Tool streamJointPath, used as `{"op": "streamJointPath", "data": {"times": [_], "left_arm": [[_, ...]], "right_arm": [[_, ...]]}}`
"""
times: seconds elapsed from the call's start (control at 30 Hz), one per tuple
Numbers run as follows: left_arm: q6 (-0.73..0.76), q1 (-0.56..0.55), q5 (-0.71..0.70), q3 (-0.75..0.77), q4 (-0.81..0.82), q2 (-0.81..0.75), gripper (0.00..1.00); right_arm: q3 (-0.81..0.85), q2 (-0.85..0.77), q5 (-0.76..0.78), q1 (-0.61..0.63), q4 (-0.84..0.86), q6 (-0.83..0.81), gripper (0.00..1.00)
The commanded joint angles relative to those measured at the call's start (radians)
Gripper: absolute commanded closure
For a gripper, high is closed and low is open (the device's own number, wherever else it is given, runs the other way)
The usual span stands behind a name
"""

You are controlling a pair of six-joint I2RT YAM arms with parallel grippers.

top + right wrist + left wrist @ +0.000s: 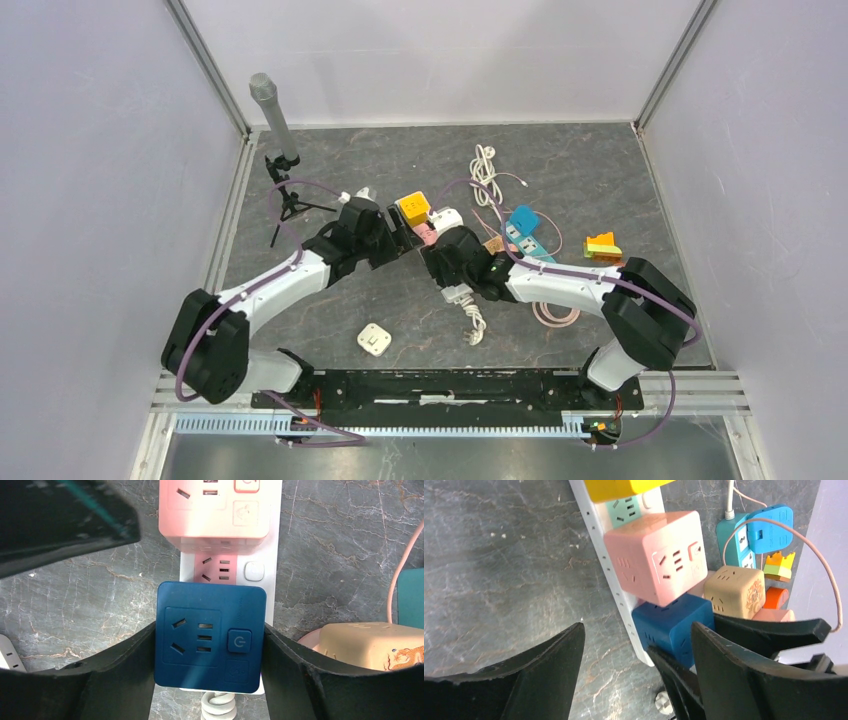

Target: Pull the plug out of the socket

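Observation:
A dark blue cube plug (210, 632) sits on the near end of a white power strip (272, 580), next to a pink cube plug (215, 510). My right gripper (209, 630) is around the blue cube, one finger on each side. In the left wrist view the blue cube (674, 622) shows below the pink cube (654, 560) on the strip (599, 545). My left gripper (638, 627) is open and hangs to the left of the strip, touching nothing that I can see. In the top view the left gripper (405, 238) and the right gripper (437, 255) meet at the strip.
A yellow cube (412, 208) sits further along the strip. A tan cube (734, 590), a teal strip with a blue plug (769, 527) and a toy block (602, 245) lie right. A white adapter (374, 339), a coiled cable (472, 322) and a microphone stand (275, 110) are nearby.

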Motion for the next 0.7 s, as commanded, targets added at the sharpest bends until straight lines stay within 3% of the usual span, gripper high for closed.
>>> {"op": "streamJointPath", "data": {"times": [0.0,0.17,0.67], "left_arm": [[-0.026,0.005,-0.003,0.043,0.147,0.057,0.19],[-0.015,0.006,-0.005,0.034,0.246,0.102,0.24],[-0.016,0.008,-0.091,-0.006,0.297,0.183,0.34]], "right_arm": [[0.001,-0.02,0.017,0.0,0.029,-0.004,0.27],[-0.011,-0.038,0.045,0.001,0.051,-0.036,0.28],[-0.016,-0.039,0.029,-0.001,0.098,-0.058,0.28]]}}
